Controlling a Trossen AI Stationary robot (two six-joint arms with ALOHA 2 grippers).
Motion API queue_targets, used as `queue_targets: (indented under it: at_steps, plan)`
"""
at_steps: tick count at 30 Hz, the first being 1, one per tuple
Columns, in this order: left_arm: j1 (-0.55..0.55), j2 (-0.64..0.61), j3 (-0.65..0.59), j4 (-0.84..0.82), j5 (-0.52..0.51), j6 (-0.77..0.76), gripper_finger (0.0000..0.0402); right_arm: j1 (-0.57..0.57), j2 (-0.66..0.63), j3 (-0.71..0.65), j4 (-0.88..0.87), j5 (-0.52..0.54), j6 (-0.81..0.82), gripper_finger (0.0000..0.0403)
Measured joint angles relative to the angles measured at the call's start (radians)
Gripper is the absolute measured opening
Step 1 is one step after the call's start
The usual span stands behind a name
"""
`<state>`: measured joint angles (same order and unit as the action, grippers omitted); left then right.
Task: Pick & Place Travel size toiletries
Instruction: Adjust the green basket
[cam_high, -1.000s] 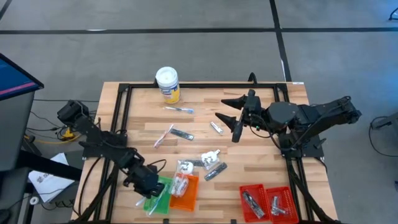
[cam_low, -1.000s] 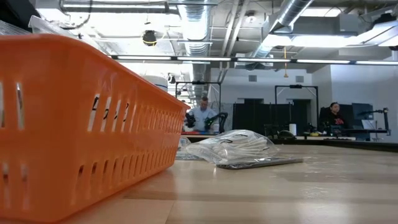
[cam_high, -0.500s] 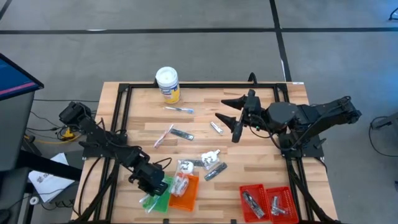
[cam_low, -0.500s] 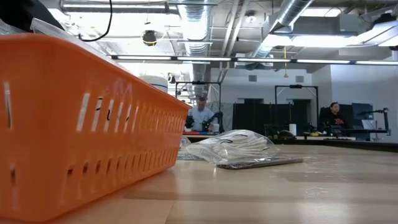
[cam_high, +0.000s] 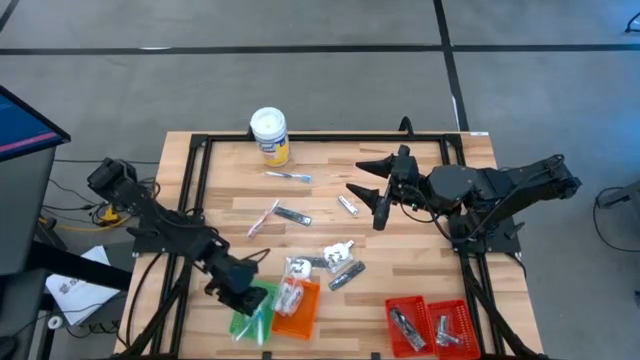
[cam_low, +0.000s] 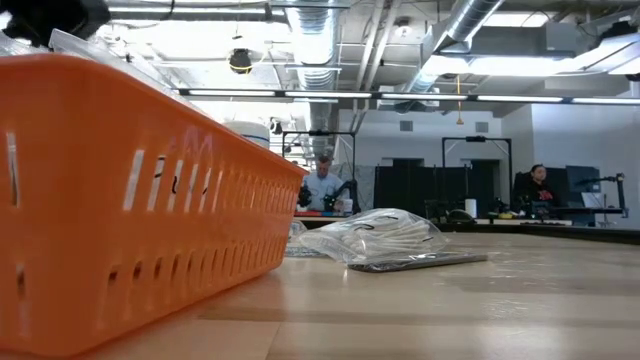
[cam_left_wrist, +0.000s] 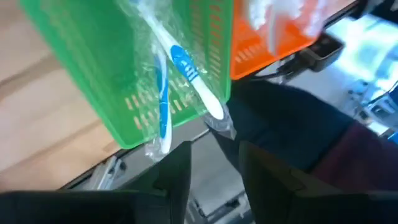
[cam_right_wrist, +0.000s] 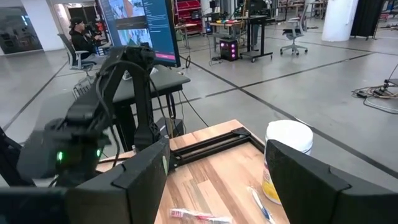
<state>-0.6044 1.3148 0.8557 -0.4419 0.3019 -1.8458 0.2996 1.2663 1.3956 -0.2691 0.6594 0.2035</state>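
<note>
**Toiletries: a wrapped toothbrush lands in the green tray**

Travel size toiletries are being cleared off the pale wooden slatted desk (cam_high: 420, 270) item by item, and the newest arrival is a clear-wrapped toothbrush with a blue-and-white head (cam_left_wrist: 186, 68), now lying slantwise in the slotted green plastic tray (cam_high: 252, 306) at the near left edge, one end poking over the rim. The left gripper (cam_high: 240, 291) hangs directly above that tray; a second ago its fingers were pinched together, and now they stand parted with nothing between them (a release, by every sign).

Beside the green tray, touching it, sits the slotted orange plastic tray (cam_high: 298, 308), already holding white crinkly packets (cam_high: 289, 295). Two red plastic trays (cam_high: 428, 325) at the near right hold silvery pieces.

Plenty is left on the desk: a cluster of white packets and slim dark grey tubes (cam_high: 337, 264) near the middle, a pink-tinted wrapped stick (cam_high: 263, 218), a blue-tinted stick (cam_high: 288, 176) and a small silvery piece (cam_high: 347, 205) farther back. The white-lidded tub with a yellow label (cam_high: 270, 135) stands at the far edge.

The right gripper (cam_high: 372, 192) waits unmoved above the desk's far right half, fingers wide and empty.
</note>
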Motion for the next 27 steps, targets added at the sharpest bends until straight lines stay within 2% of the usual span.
queue_targets:
  at_steps: [4, 7, 10, 18, 23, 27]
  plan:
    - [0.023, -0.085, 0.001, -0.187, -0.080, -0.013, 0.0098, -0.001, 0.000, 0.000, 0.001, -0.002, 0.000, 0.0260]
    - [0.068, -0.106, 0.001, -0.317, -0.085, 0.025, 0.0053, -0.009, 0.000, 0.000, 0.005, -0.005, 0.000, 0.0260]
    - [0.128, -0.098, 0.000, -0.377, -0.089, 0.086, 0.0009, -0.019, 0.013, 0.000, 0.020, -0.005, 0.000, 0.0260]
    - [0.279, 0.033, -0.001, -0.400, -0.110, 0.245, 0.0001, -0.018, 0.060, -0.002, 0.022, -0.008, 0.007, 0.0260]
    - [0.300, 0.105, -0.001, -0.337, -0.057, 0.312, 0.0001, -0.008, 0.072, -0.001, 0.014, -0.009, 0.008, 0.0260]
    - [0.281, 0.121, -0.001, -0.301, -0.042, 0.297, 0.0001, -0.005, 0.073, -0.001, 0.014, -0.009, 0.008, 0.0260]
